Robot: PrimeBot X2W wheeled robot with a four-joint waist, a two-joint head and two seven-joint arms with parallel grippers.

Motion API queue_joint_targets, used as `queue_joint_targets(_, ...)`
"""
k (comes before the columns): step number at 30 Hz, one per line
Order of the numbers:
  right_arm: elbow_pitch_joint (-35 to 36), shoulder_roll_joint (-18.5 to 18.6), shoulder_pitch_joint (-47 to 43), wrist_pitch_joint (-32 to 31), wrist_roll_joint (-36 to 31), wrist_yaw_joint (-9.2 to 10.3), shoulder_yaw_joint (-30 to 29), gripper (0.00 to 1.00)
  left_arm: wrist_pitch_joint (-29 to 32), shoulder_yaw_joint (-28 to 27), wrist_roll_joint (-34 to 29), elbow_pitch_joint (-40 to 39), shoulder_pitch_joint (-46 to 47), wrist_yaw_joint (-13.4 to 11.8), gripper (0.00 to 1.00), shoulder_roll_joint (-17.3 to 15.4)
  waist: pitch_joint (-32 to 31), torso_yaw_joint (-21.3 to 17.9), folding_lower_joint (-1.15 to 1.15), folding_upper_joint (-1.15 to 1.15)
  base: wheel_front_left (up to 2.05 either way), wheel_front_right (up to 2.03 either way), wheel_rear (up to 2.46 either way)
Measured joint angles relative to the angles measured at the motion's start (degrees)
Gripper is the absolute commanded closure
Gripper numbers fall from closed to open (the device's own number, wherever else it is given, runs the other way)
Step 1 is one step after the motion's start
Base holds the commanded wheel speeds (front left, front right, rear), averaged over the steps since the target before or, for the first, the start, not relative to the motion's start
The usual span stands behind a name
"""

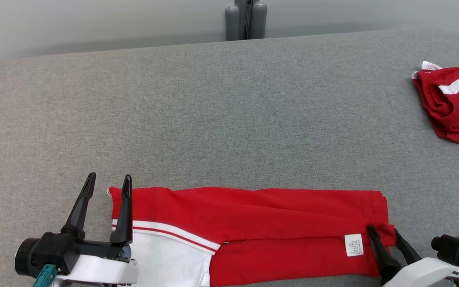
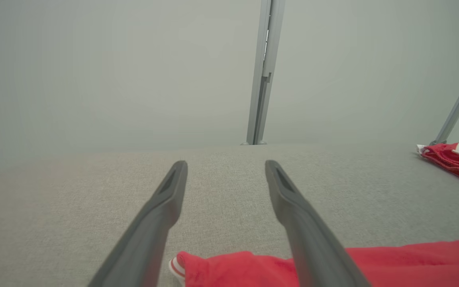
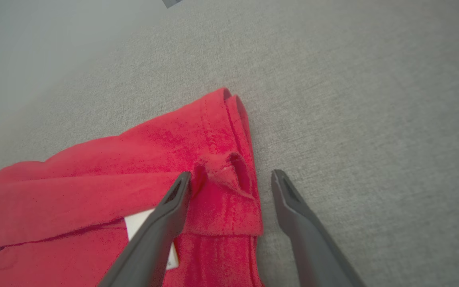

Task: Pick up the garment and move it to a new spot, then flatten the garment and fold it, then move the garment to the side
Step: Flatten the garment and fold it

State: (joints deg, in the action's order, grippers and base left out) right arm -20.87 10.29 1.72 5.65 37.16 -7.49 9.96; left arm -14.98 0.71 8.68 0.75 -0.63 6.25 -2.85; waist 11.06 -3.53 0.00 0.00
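The grey woven worktop (image 1: 229, 119) carries the garment (image 1: 273, 211), a soft red knit with a white panel, lying as a flat band at 6 o'clock in the head view. The left end effector (image 1: 110, 181) stands open at the band's 9 o'clock end; the right end effector (image 1: 383, 231) is open astride the doubled 3 o'clock edge, beside the label (image 1: 353, 244). For the fold, each should close on all layers and lift evenly; limp cloth skews.

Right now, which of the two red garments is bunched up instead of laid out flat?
The crumpled garment at the far right, heaped in folds; the long garment at the front lies flat.
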Motion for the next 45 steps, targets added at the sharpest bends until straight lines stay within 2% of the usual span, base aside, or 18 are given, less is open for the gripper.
queue_joint_targets(5,-0.3,1.4,0.2,-2.1,6.1,0.00,1.7,0.00,0.0,0.0,0.0,0.6,0.1,0.3,0.00,0.0,0.5,-0.1,0.00,0.00,0.00,0.00,0.00)
queue_joint_targets(16,-0.3,3.3,1.9,-1.4,16.8,0.00,7.9,0.00,0.0,0.0,-0.2,1.4,0.8,0.7,0.00,0.0,0.9,0.6,0.00,0.00,0.00,0.00,0.00)
queue_joint_targets(22,-1.1,3.6,4.1,1.1,20.0,0.00,13.4,0.00,0.0,0.0,-0.3,1.6,0.8,0.8,0.00,0.0,0.9,1.2,0.00,0.00,0.00,0.00,0.00)
queue_joint_targets(31,-3.8,4.1,6.6,5.5,23.2,-0.03,17.0,0.00,0.0,0.0,-0.4,1.8,0.8,0.8,0.00,0.0,0.9,1.7,0.00,0.00,0.00,0.00,0.00)
queue_joint_targets(32,-4.0,4.2,6.8,5.9,23.5,-0.03,17.2,0.07,0.0,0.0,-0.4,1.8,0.8,0.8,0.00,0.0,0.9,1.6,0.00,0.00,0.00,0.00,0.00)
queue_joint_targets(33,-4.3,4.4,7.1,6.3,23.8,-0.03,17.3,0.60,0.0,0.0,-0.4,1.8,0.8,0.8,0.00,0.0,1.0,1.6,0.00,0.00,0.00,0.00,0.00)
queue_joint_targets(34,-4.7,4.6,7.3,6.6,23.8,-0.03,17.3,0.95,0.0,0.0,-0.4,1.8,0.8,1.0,0.00,0.0,1.0,1.6,0.00,0.00,0.00,0.00,0.00)
queue_joint_targets(35,-5.1,4.9,7.6,7.0,23.8,-0.03,17.4,1.00,0.0,0.0,-0.4,1.9,0.8,1.0,0.00,0.0,1.0,1.6,0.00,0.00,0.00,0.00,0.00)
queue_joint_targets(45,-10.8,8.2,12.7,8.5,21.2,-0.01,18.1,1.00,0.0,0.4,-0.4,2.7,0.8,1.0,0.00,0.0,1.0,1.3,0.00,0.00,0.00,0.00,0.00)
